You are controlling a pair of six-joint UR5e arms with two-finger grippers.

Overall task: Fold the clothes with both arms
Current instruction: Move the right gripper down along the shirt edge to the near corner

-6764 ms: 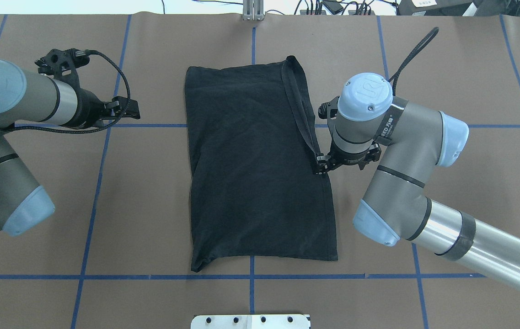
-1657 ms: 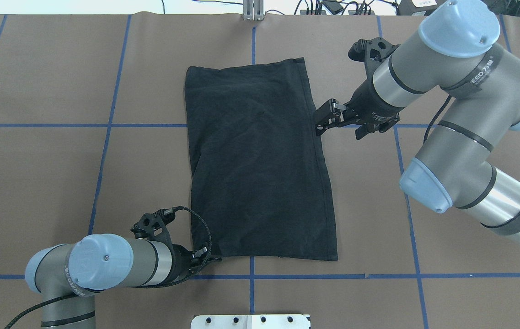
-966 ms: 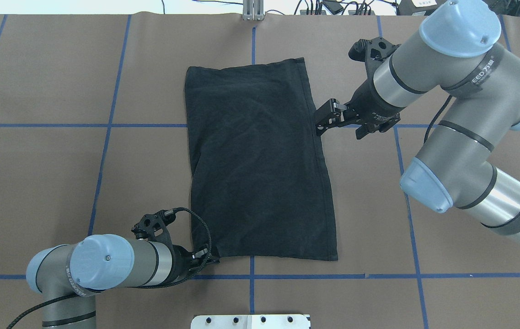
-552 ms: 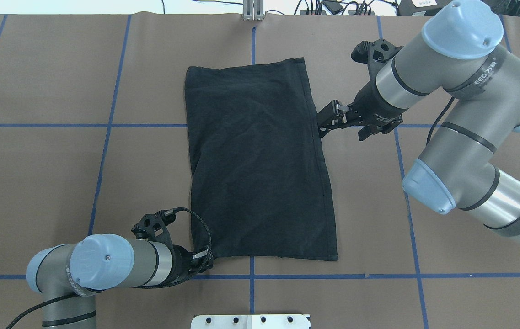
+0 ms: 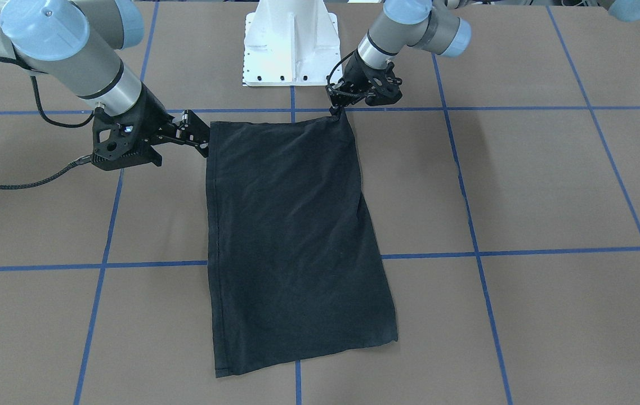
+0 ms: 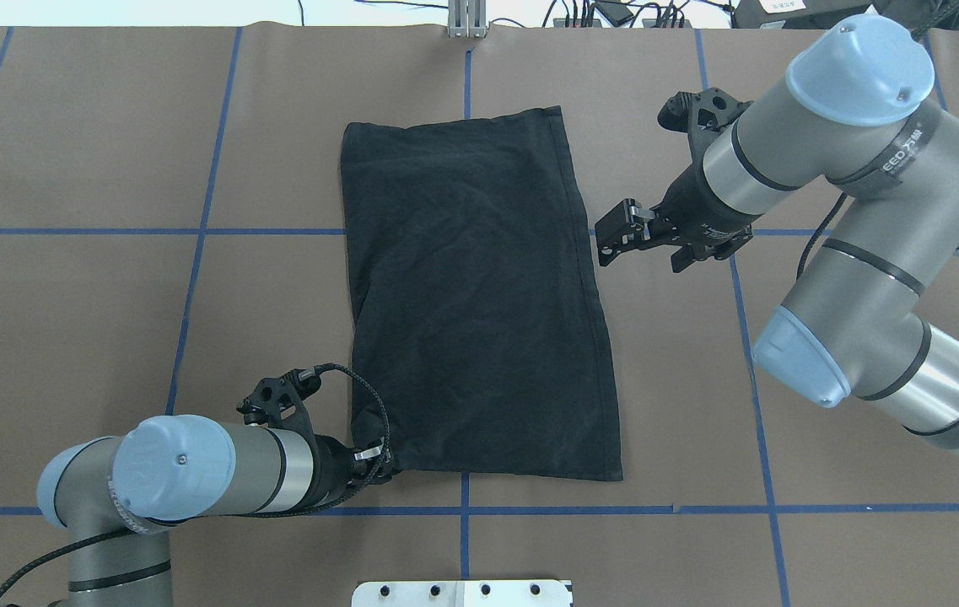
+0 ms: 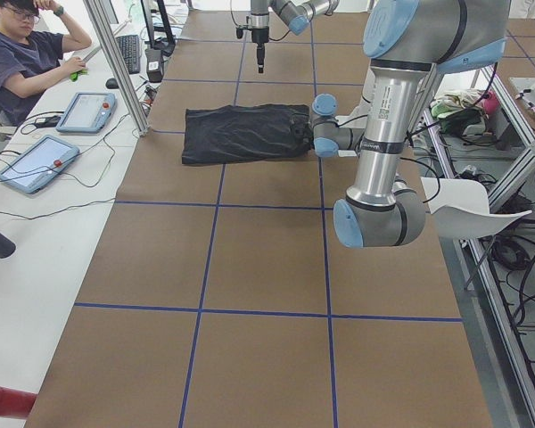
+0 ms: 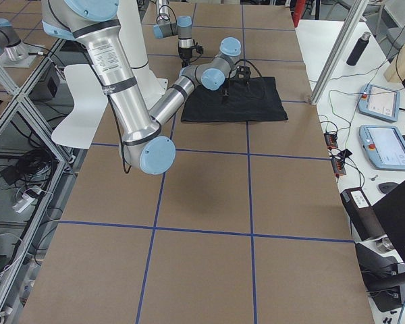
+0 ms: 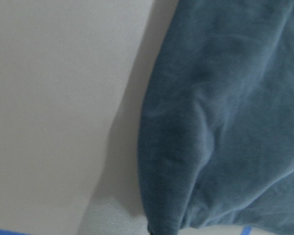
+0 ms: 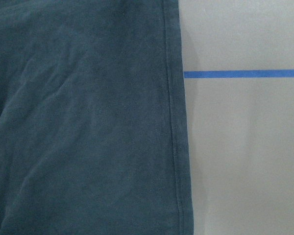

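The black T-shirt (image 6: 479, 295) lies folded into a long rectangle in the middle of the brown table, with no logo showing. It also shows in the front view (image 5: 291, 236). My left gripper (image 6: 386, 468) sits low at the shirt's near-left corner and looks shut on that corner; in the front view (image 5: 338, 109) the corner rises slightly to it. The left wrist view shows only that cloth corner (image 9: 225, 122), no fingers. My right gripper (image 6: 607, 244) is open and empty, just off the shirt's right hem, also in the front view (image 5: 202, 140). The right wrist view shows the hem (image 10: 174, 122).
The white pedestal base (image 5: 289, 45) stands at the table's near edge behind the shirt. Blue tape lines (image 6: 192, 231) grid the brown surface. An operator (image 7: 27, 53) sits at a side desk with tablets beyond the table's far edge.
My right gripper has let go of the folded hem strip, risen and backed off to the right of the shirt. My left arm swung to the near-left corner and has nudged slightly away from the near edge.
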